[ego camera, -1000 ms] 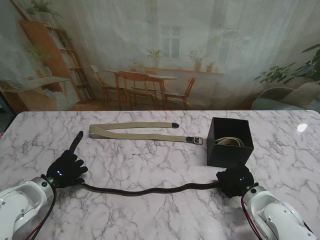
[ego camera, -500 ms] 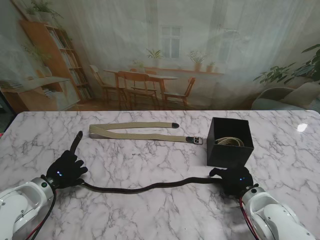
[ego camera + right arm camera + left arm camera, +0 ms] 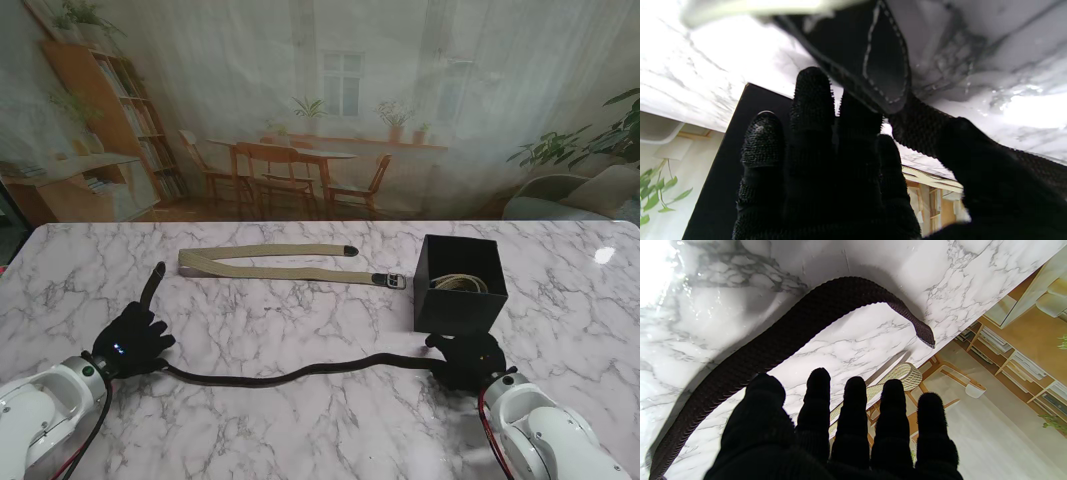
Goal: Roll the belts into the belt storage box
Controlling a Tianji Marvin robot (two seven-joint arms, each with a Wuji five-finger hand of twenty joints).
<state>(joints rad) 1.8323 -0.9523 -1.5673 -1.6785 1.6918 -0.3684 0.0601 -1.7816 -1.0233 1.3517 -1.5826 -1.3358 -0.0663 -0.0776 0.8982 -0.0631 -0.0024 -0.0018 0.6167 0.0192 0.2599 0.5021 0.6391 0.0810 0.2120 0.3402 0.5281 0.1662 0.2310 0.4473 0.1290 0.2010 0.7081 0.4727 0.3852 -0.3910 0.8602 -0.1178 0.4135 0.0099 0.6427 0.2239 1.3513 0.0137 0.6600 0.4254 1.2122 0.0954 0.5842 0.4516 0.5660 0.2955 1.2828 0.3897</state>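
Black woven belt [image 3: 300,372] lies in a wavy line across the marble table [image 3: 300,430], nearer to me than the tan belt [image 3: 280,266]. My right hand [image 3: 468,360] pinches its stitched end just beside the black box [image 3: 458,285]; my left hand [image 3: 132,340] presses the other end, fingers spread, gripping nothing. I judge rolling is starting: next, curl that end inward tightly.

Black belt [image 3: 300,372] end under right hand [image 3: 470,362]
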